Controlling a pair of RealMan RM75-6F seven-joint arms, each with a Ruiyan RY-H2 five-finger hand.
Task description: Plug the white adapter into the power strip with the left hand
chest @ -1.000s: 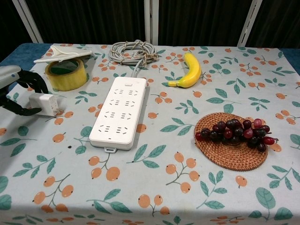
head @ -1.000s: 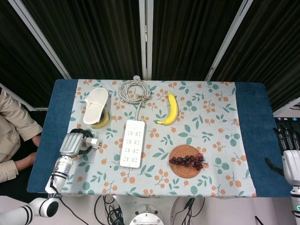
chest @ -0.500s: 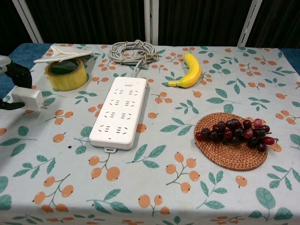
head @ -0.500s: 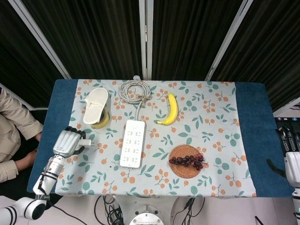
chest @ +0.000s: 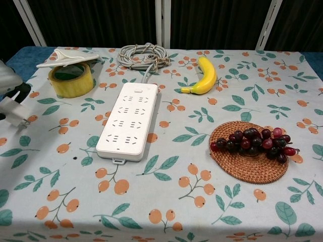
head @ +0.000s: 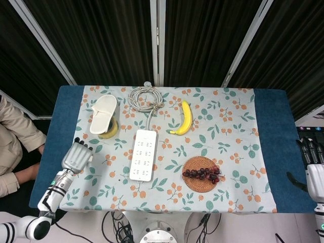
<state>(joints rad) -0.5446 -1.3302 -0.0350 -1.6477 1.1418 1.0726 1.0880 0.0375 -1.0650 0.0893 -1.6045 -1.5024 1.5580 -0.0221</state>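
The white power strip (head: pixel 143 154) (chest: pixel 130 120) lies lengthwise in the middle of the floral cloth, with its grey cable coiled (head: pixel 145 97) (chest: pixel 143 54) behind it. My left hand (head: pixel 77 157) (chest: pixel 9 83) hovers at the cloth's left edge, well left of the strip. It holds the white adapter (chest: pixel 12 112), tilted, with the prongs pointing down and to the right. In the head view the hand's back hides the adapter. My right hand (head: pixel 314 169) stays off the table's right side, fingers spread and holding nothing.
A yellow tape roll (chest: pixel 70 79) with a white slipper-like object (head: pixel 104 114) on top stands at the back left. A banana (head: pixel 185 118) (chest: pixel 203 75) lies right of the cable. Grapes on a woven coaster (head: pixel 202 173) (chest: pixel 252 146) sit right of the strip. A person's arm (head: pixel 15 147) is at the left.
My left hand kept hold of the adapter, drew it left towards the table edge and turned it, so the prongs now point downward. The right hand has not moved.
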